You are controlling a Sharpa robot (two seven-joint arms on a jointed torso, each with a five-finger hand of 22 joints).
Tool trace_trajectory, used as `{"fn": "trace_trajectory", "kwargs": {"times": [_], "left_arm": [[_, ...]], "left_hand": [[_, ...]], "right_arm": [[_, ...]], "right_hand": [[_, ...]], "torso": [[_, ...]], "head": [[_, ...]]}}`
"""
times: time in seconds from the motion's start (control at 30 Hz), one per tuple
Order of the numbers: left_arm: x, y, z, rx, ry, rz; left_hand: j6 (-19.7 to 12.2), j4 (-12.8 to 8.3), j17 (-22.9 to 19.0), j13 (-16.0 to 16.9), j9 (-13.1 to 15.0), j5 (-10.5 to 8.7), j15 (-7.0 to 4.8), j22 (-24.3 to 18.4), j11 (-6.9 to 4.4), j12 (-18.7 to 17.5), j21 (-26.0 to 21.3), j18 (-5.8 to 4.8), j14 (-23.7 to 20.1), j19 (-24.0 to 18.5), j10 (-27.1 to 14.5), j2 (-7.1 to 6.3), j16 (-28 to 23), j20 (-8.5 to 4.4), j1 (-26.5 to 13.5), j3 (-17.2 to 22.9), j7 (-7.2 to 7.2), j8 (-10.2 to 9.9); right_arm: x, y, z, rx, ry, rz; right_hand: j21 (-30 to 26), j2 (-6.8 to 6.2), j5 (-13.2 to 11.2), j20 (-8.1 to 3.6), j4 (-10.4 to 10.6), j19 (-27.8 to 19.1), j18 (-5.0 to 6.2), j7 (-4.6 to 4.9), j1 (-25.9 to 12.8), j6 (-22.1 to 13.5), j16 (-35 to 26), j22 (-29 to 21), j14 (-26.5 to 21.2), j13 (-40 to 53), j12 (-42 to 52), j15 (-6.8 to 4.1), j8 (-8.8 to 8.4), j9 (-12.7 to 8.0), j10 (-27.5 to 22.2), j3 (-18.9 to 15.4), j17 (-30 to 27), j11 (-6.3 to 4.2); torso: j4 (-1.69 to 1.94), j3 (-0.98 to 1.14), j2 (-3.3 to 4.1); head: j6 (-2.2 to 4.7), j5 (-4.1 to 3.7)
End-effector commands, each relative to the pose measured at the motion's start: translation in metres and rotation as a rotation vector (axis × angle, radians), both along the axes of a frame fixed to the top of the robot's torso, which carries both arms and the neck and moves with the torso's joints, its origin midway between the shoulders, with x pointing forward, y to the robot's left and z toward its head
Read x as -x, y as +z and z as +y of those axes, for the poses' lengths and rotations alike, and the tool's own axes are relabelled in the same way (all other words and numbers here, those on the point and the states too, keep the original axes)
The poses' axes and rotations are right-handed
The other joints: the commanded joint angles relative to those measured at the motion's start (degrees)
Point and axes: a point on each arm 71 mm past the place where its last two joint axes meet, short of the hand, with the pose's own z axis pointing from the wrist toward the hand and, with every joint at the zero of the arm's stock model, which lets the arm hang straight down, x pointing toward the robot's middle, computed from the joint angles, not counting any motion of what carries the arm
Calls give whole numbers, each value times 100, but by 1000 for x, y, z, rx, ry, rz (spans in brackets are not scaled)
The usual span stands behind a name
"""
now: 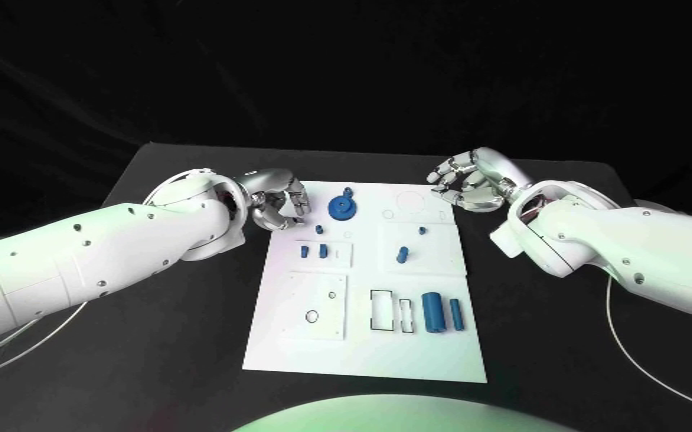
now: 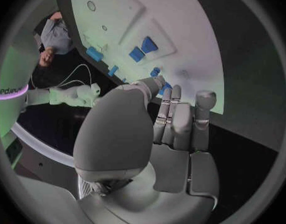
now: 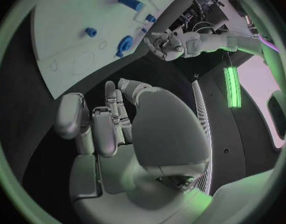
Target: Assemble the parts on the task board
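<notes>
Start of assembly, no part picked yet. Left hand point(image 1: 274, 201) curled, holding nothing, at task board point(image 1: 433, 352) far-left corner. Right hand point(image 1: 470, 181) likewise clenched, empty, beside far-right corner. Round blue part point(image 1: 343, 206) lies just beside left hand; likely first reach, needs fingers uncurled.

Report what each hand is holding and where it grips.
Nothing is held. The left hand and right hand hover at the task board's far corners, fingers curled on nothing.

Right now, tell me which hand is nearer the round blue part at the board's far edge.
Left. The left hand sits just beside the round blue part, at the board's left edge; the right hand is farther, past the right edge.
</notes>
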Motion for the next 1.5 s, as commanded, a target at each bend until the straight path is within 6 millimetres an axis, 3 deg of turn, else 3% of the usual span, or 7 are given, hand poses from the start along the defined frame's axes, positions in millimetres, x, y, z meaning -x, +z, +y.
{"fn": "trace_trajectory", "kwargs": {"times": [0.03,0.07,0.23,0.7,0.9,0.93,1.5], "left_arm": [[-2,11,10,323,100,65],[-3,13,14,372,121,74],[-3,21,30,628,225,110],[-5,25,66,929,527,106],[-9,23,83,994,593,113],[-11,23,86,1009,612,117],[-7,25,82,1092,553,186]], "left_hand": [[53,39,-1576,-56,6,4,12,-746,32,-60,-630,208,-791,-651,-39,-8,-744,12,-39,94,32,2],[58,40,-1980,-84,12,-20,9,-885,30,-70,-854,202,-1054,-746,-35,-1,-1160,14,-25,126,45,-6],[91,15,-2311,-132,26,-191,29,-1166,57,-72,-1300,200,-1372,-910,-15,42,-1859,25,15,129,66,-14],[217,-50,-2462,-90,66,-523,-11,-1311,-5,154,-1501,196,-1349,-866,200,233,-2208,-14,132,75,37,33],[185,222,-2548,-94,68,-561,21,-1498,-10,200,-1791,186,-1425,-933,213,128,-2452,41,-165,-117,14,13],[170,317,-2588,-94,80,-547,32,-1682,-8,225,-2039,196,-1432,-892,216,141,-2582,71,-260,-287,29,19],[154,338,-2648,-122,96,-549,44,-1947,8,221,-2376,197,-1444,-743,180,206,-2822,80,-170,-421,26,20]], "right_arm": [[4,-6,7,167,143,18],[4,-7,7,197,159,10],[7,-8,12,388,232,-64],[13,-11,34,680,331,-158],[13,-12,41,706,340,-170],[13,-12,42,710,340,-174],[11,-18,53,717,338,-187]], "right_hand": [[65,-77,-46,-1,-188,50,-47,-28,-105,109,41,62,182,-290,-424,17,-47,-36,134,213,25,7],[77,-94,-59,0,-236,55,-49,-29,-136,126,45,76,184,-357,-511,23,-62,-44,170,245,30,12],[184,-145,-97,11,-378,109,-72,-42,-234,232,57,163,191,-572,-780,29,-79,-56,232,321,39,20],[68,-426,-129,55,-435,48,-52,-15,-624,234,16,124,165,-911,-1210,84,-241,-128,112,37,-47,85],[80,-426,-124,59,-443,55,-55,-8,-622,224,24,133,169,-923,-1224,86,-255,-134,104,20,-30,90],[84,-421,-120,61,-449,58,-56,-5,-616,221,24,136,169,-929,-1231,88,-261,-137,100,17,-31,92],[220,-163,-191,65,-521,147,-84,-27,-504,390,76,235,194,-1025,-1264,78,-261,-140,262,146,48,74]], "torso": [[5,0,-3],[-1,-1,2],[-12,-16,14],[-7,-4,14],[-6,-7,17],[-3,-4,15],[-12,-10,21]], "head": [[23,-75],[27,-79],[56,-147],[61,-209],[58,-200],[50,-270],[20,-212]]}}
